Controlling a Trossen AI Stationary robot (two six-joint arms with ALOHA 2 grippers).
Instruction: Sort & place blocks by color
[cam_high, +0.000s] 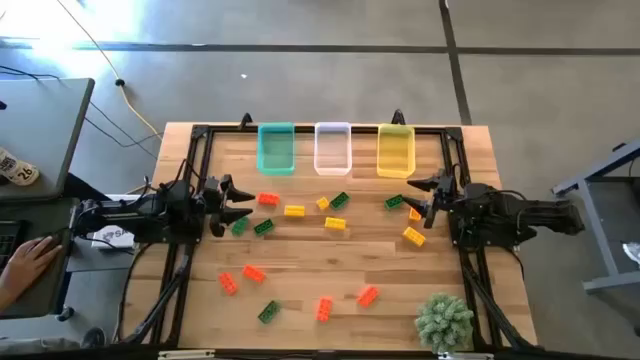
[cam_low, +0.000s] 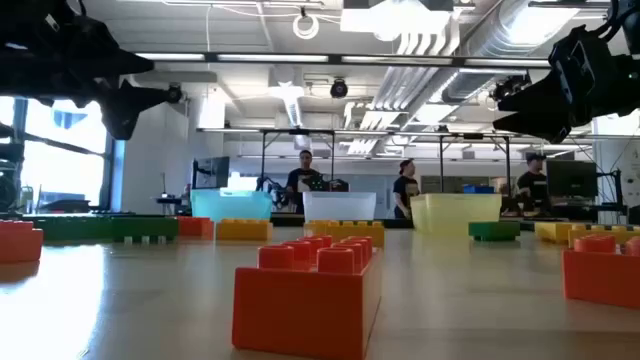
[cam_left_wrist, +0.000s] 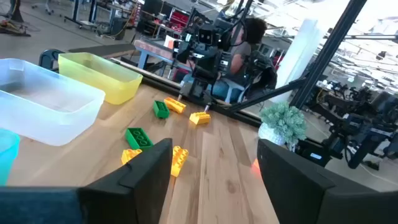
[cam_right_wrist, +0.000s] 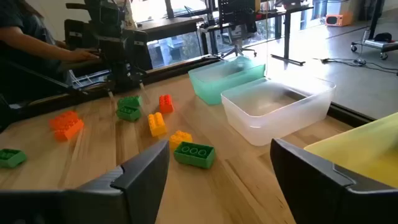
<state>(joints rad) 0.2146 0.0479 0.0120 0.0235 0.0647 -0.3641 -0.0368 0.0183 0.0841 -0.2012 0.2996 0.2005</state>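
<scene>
1. Blocks (cam_high: 294, 211) lying scattered across the wooden table (cam_high: 330, 268), none yet sitting in the teal bin (cam_high: 276, 148), clear bin (cam_high: 332, 147) or yellow bin (cam_high: 395, 150) lined up along the far edge.
2. Hovering at the left side, fingers spread wide and gripping nothing: left gripper (cam_high: 228, 206), with two green bricks (cam_high: 251, 227) just beside its tips and an orange brick (cam_high: 267, 199) near them toward the bins.
3. Hovering at the right side, likewise wide apart and empty: right gripper (cam_high: 425, 196), with a green brick (cam_high: 394, 202) just ahead of it and a yellow brick (cam_high: 413, 236) close by.
4. Judging the nearest green brick (cam_high: 263, 228) as the left arm's likely pick, lying aslant in front of its jaws; probably needing a wrist turn to close across the short sides.
</scene>
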